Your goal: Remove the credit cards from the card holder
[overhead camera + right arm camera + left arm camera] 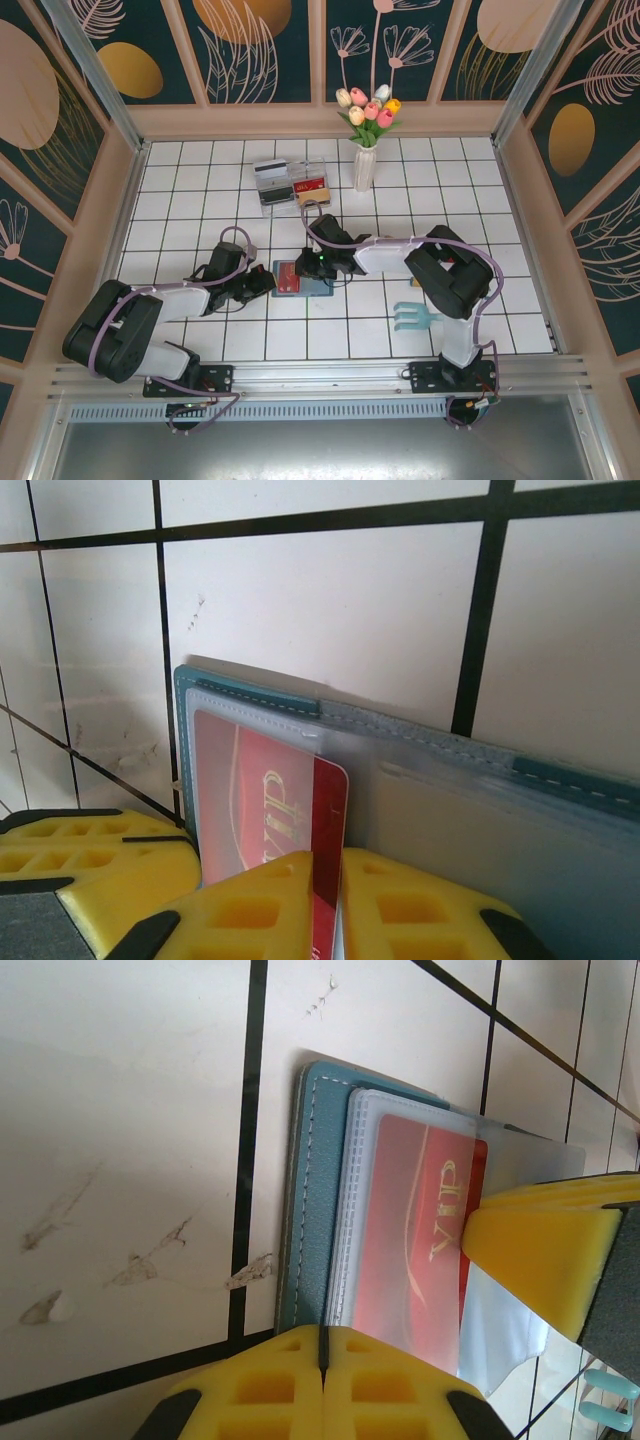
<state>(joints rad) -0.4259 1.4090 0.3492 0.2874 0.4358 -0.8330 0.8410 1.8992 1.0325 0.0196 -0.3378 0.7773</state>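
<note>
While the card holder (305, 1210) lies open and flat on the tiled table (200, 180) between the two arms, your biggest risk is that the whole thing comes along with the pull. All that pins it is the left gripper (322, 1360). Its jaws are closed together at the holder's teal edge, and you cannot tell whether they pinch the cover or merely press on it. If that hold slips, the holder slides or folds up and the card never leaves its slot.

Next in size, the clear sleeve (450, 810) looks soft and loose. A pull at an angle could drag or crumple it and jam the card.

Smallest, the red credit card (265, 780) is thin and likely slick, and only one end of it is about to be caught. It could slip from the fingers, or bend if you lift it instead of drawing it along the slot.

The holder sits directly ahead of both sets of fingers, the left at one edge and the right nearer its middle. The red card is partly out of its sleeve, with one corner bare. Its exposed end runs between the jaws of the right gripper (325, 895), which stand narrow, still closing on both faces of the card.
</note>
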